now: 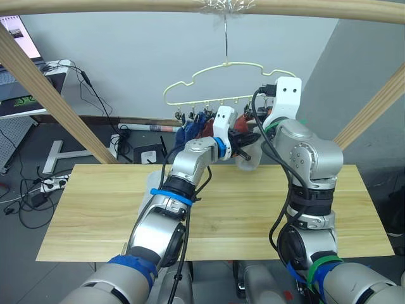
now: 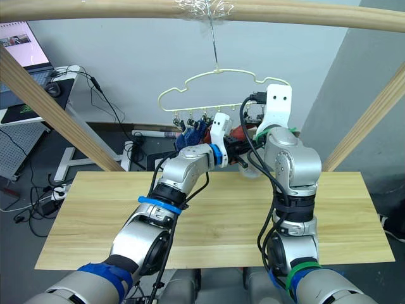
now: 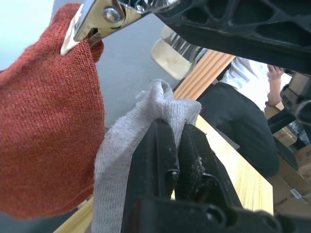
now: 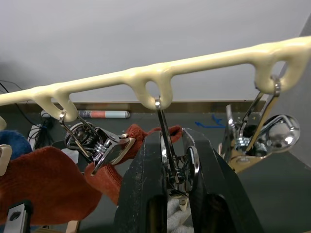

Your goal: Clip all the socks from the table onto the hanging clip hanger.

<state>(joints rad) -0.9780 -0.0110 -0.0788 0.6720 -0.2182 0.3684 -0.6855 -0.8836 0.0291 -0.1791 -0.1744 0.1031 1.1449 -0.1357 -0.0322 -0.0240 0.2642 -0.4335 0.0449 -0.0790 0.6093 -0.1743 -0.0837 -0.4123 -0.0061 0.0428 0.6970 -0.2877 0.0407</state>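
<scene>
The pale-yellow clip hanger (image 1: 228,66) hangs by its hook from the top pole, above the table's (image 1: 95,215) far edge. Blue socks (image 1: 188,132) and rust red socks (image 1: 206,125) hang from its left clips. One red sock (image 3: 48,121) is held by a metal clip. My left gripper (image 3: 175,131) is shut on a light grey sock (image 3: 131,141), held up just under the bar. My right gripper (image 4: 170,145) is shut on a metal clip (image 4: 173,162) that hangs from the hanger bar (image 4: 146,77), with the grey sock's edge just below it.
Round wooden frame poles (image 1: 57,101) slant down on both sides, and another runs across the top. A desk with a laptop (image 1: 19,38) and floor cables lie at the far left. A person in a white top (image 3: 252,73) sits beyond the table.
</scene>
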